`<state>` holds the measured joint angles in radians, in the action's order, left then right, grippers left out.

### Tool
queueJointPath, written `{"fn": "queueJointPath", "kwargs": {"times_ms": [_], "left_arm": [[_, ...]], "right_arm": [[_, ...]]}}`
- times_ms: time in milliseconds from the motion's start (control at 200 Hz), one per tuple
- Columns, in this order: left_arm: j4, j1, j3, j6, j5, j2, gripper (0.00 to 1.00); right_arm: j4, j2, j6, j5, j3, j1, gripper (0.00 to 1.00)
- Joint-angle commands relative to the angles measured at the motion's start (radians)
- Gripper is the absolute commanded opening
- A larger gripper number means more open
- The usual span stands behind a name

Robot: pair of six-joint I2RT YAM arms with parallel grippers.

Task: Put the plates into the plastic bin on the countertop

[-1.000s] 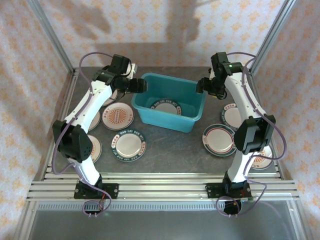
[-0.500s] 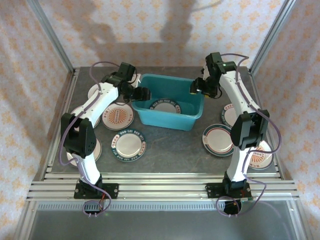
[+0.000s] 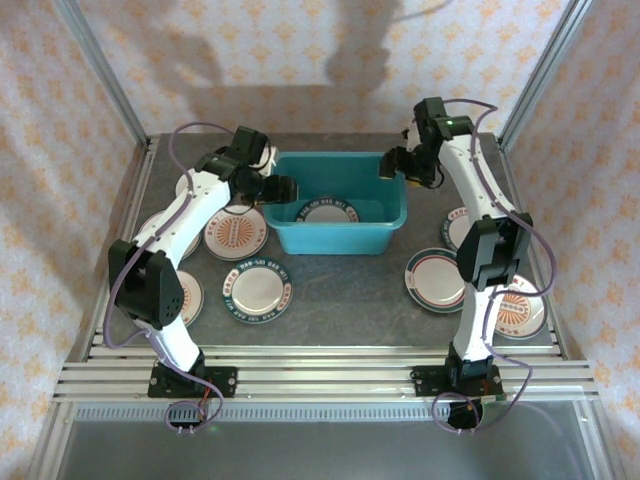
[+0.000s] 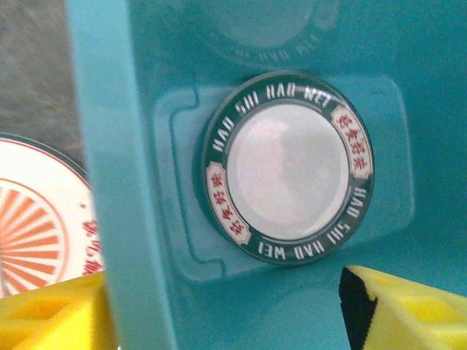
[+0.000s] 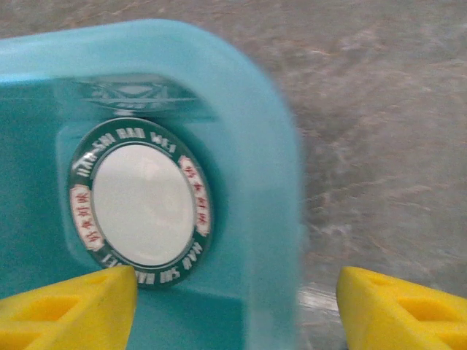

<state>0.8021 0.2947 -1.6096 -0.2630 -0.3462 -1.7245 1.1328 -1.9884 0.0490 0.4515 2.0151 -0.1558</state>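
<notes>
— A dark speckled surface (image 3: 345, 305), aluminium rails (image 3: 320, 372) at the near edge, orange-flowered walls (image 3: 300, 60) behind. What are the arms doing?

— The left end effector (image 4: 222, 313) has its yellow fingers (image 4: 51, 313) well apart, straddling the left wall of the plastic bin (image 4: 124, 182). One finger is outside and one inside, with a gap on the inner side, so it isn't clamped. The right end effector (image 5: 233, 313) is spread the same way across the bin's far right corner. Neither holds anything.

— And the plates?

— One green-rimmed plate (image 4: 288, 168) lies flat on the bin's floor. The others are out on the surface: a sunburst plate (image 3: 235, 232) just left of the bin, a dark-rimmed plate (image 3: 256, 291) nearer, more partly under the left arm (image 3: 190, 215), and a red-ringed plate (image 3: 438, 279) with others beside the right arm (image 3: 480, 200).

— How will they handle?

— Stiff, light and probably slick, I'd judge, given the glossy faces. Whether they would chip I cannot tell. They lie flat on a hard top, so there is little edge to get under. I would take one at the rim, with one finger tipped under the lip and the other on the face, rather than span the whole width. The bin looks light too and may slide if nudged.
</notes>
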Motion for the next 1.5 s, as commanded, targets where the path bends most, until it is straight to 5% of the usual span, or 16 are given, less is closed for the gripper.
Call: {"fn": "queueJointPath", "kwargs": {"times_ms": [0,290,530,1251,1496], "left_arm": [[0.034,0.007,-0.106,0.039,0.094,0.041,0.77],[0.057,0.007,-0.258,0.066,0.11,0.009,0.77],[0.019,0.014,-0.317,0.053,0.02,-0.038,0.77],[0.022,0.041,-0.453,0.062,-0.099,-0.166,0.77],[0.06,0.065,-0.526,0.077,-0.1,-0.219,0.77]], "right_arm": [[0.004,0.152,-0.015,-0.091,-0.059,0.063,0.74],[-0.109,0.387,0.029,-0.111,-0.368,0.307,0.74],[-0.251,0.422,0.076,-0.035,-0.649,0.55,0.72],[-0.413,0.469,0.313,-0.374,-0.934,0.515,0.72],[-0.505,0.452,0.349,-0.354,-1.01,0.527,0.71]]}}
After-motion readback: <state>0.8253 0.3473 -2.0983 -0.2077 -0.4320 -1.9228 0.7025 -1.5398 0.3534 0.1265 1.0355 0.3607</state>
